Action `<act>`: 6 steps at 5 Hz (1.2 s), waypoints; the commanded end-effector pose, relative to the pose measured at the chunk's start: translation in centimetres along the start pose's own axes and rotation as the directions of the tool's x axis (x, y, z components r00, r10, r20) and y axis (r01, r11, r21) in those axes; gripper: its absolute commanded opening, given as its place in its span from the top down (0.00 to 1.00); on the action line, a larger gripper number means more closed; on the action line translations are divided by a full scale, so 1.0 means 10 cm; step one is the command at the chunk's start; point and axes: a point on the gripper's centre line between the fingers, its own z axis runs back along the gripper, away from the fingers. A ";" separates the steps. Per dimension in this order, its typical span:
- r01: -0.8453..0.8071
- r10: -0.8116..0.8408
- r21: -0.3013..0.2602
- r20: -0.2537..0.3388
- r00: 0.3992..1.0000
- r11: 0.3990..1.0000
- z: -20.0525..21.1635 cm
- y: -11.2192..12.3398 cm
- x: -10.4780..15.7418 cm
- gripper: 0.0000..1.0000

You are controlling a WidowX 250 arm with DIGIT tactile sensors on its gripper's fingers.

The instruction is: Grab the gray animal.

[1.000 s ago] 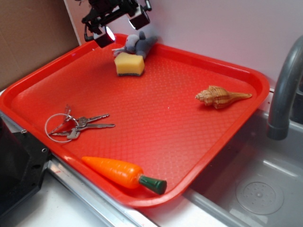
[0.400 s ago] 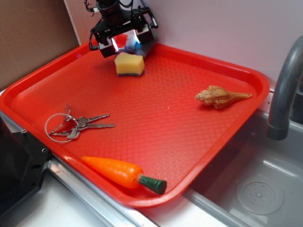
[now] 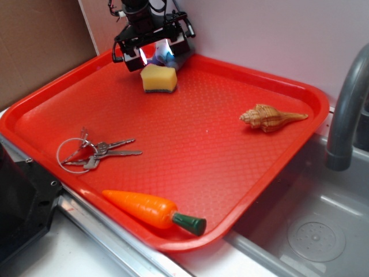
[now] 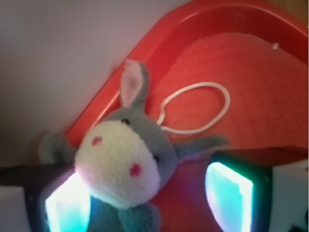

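The gray animal (image 4: 126, 159), a plush with a pale muzzle and a pink-lined ear, lies at the tray's far corner against the wall. In the wrist view it sits between my glowing fingers (image 4: 67, 205), close to the left one, with a gap to the right one. A white string loop (image 4: 195, 108) trails behind it. From outside, my gripper (image 3: 154, 53) stands low over the animal (image 3: 161, 55) and hides most of it. The jaws are open around the toy.
A yellow sponge (image 3: 158, 78) lies just in front of the gripper. On the red tray (image 3: 271, 173) also rest a tan seashell (image 3: 271, 118), a key ring (image 3: 92, 153) and a toy carrot (image 3: 153, 210). A gray faucet (image 3: 346, 109) and sink are to the right.
My gripper has come down from above the tray's far corner onto the gray animal, now straddling and covering it. The other objects have not moved.
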 end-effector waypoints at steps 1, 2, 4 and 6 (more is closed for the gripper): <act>0.067 -0.066 -0.046 0.017 0.998 0.997 0.05 -0.07 0.08 1.00; 0.092 -0.091 -0.047 0.021 0.996 0.995 0.09 -0.05 0.06 1.00; 0.143 -0.142 -0.037 0.035 0.989 0.989 0.51 0.11 -0.01 1.00; 0.262 -0.266 -0.045 -0.167 0.949 0.964 1.37 0.47 -0.09 1.00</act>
